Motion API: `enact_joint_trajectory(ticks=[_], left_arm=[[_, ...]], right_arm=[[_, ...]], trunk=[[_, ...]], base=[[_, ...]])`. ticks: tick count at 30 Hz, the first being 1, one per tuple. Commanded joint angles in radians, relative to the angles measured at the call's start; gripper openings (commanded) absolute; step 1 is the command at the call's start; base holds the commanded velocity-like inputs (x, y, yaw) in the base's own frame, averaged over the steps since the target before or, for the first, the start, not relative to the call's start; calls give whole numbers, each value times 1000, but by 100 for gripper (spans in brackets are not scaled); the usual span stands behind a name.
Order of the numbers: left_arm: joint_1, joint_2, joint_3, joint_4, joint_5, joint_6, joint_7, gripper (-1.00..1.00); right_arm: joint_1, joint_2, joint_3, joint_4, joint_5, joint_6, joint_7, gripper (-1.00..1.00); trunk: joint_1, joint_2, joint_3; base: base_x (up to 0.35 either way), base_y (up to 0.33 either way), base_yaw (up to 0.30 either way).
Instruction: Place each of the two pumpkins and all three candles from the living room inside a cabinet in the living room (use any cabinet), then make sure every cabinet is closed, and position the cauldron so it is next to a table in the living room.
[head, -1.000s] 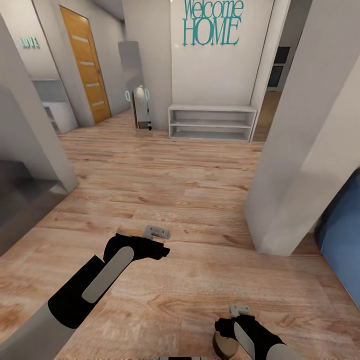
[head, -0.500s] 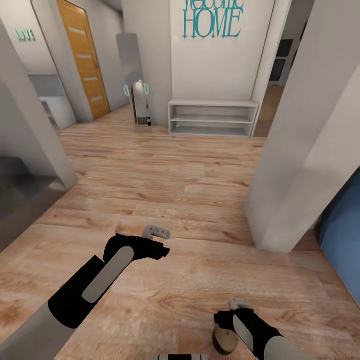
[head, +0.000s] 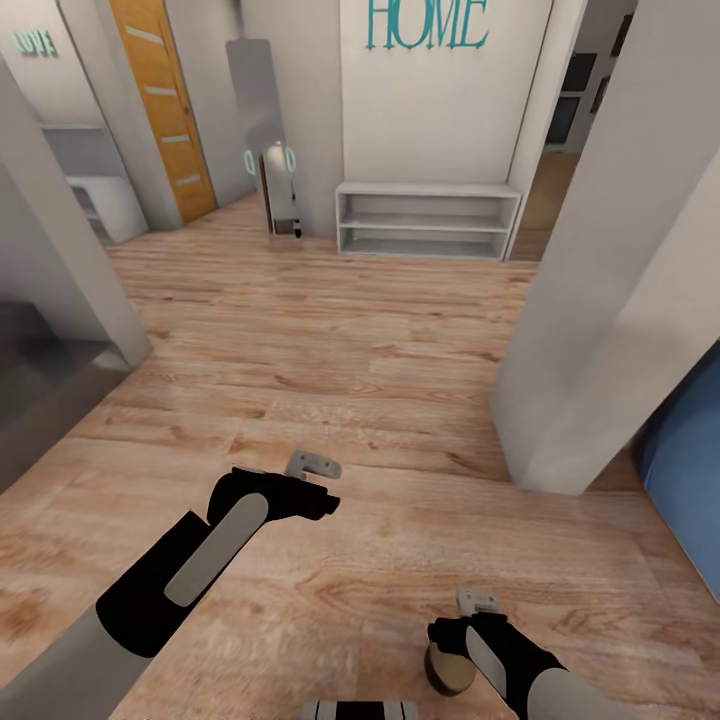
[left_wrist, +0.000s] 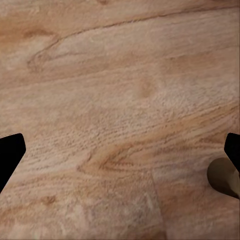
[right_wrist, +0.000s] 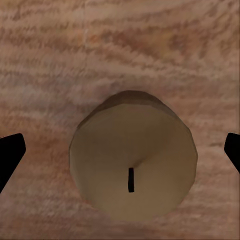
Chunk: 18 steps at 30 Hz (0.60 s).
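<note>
**Candle on the floor under the right tool**

A candle (right_wrist: 131, 167) stands upright on the wood floor (head: 380, 330), its flat top and short dark wick facing the right wrist camera. In the head view the candle (head: 449, 671) sits just under and beside the right tool (head: 478, 603), near the view's lower edge. The tool's two dark fingertips show wide apart at either side of the right wrist view, with nothing between them but the candle below; it is spread and holds nothing.

The candle looks stubby, stiff and light, with smooth round sides that could slip or tip. I would grip it across the middle of the body, fingers on opposite sides, not at the rim.

The left tool (head: 313, 464) hangs over bare floor, also spread wide and empty.

Farther off stand a grey pillar (head: 600, 260) and a white open shelf (head: 428, 220) against the wall.
</note>
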Motion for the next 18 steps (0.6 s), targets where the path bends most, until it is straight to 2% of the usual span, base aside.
enact_joint_trajectory(ticks=[1,14,18], left_arm=[[-1,1,-2,-1,10,1,10,100],[-1,1,-5,-1,9,1,10,100],[-1,1,-5,-1,9,1,10,100]], right_arm=[[0,-1,8,-2,-10,5,-8,100],[-8,-3,8,-1,-11,5,-8,100],[-15,-3,8,-1,-10,5,-8,100]], trunk=[[0,-1,-5],[6,-4,-55],[6,-4,-55]], base=[[0,0,0],[0,0,0],[0,0,0]])
